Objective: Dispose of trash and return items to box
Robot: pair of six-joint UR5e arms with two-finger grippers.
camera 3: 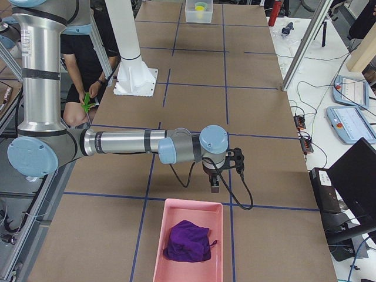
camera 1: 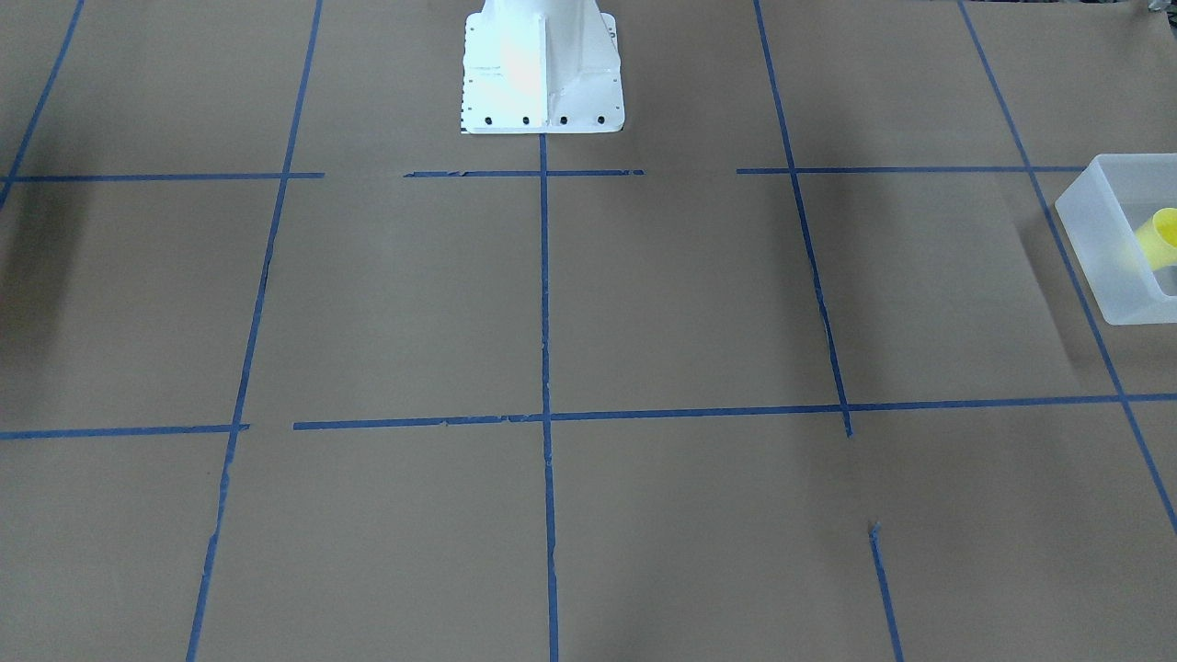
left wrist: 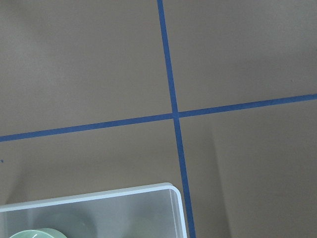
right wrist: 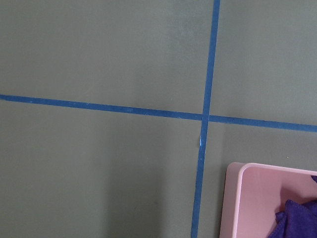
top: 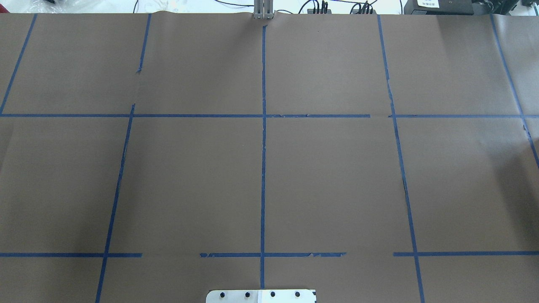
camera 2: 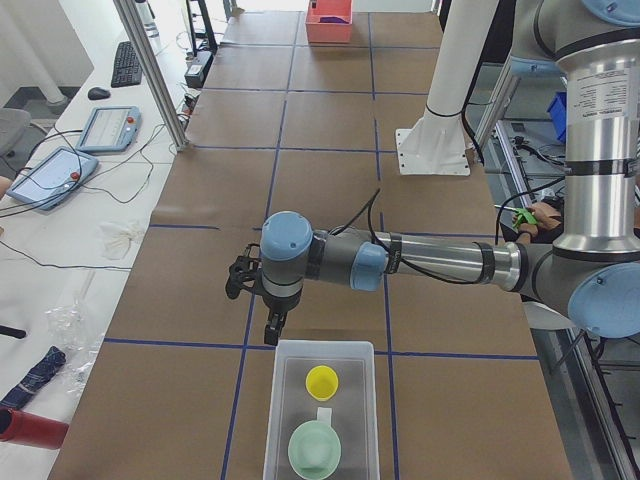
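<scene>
The yellow cup (camera 2: 322, 381) lies inside the translucent white box (camera 2: 325, 345), beside a pale green cup (camera 2: 315, 452). The box (camera 1: 1099, 253) also shows at the right edge of the front-facing view with the yellow cup (camera 1: 1163, 234) in it, and its corner (left wrist: 173, 196) shows in the left wrist view. My left gripper (camera 2: 272, 326) hangs just outside the box's end and points down. My right gripper (camera 3: 214, 185) hangs just outside a pink bin. Both grippers show only in the side views, so I cannot tell whether they are open or shut.
The pink bin (camera 3: 188, 202) at the table's right end holds a purple cloth (camera 3: 188, 242). Its corner (right wrist: 233, 198) shows in the right wrist view. The robot's white base (camera 1: 542, 74) stands mid-table. Brown paper with blue tape lines covers the table.
</scene>
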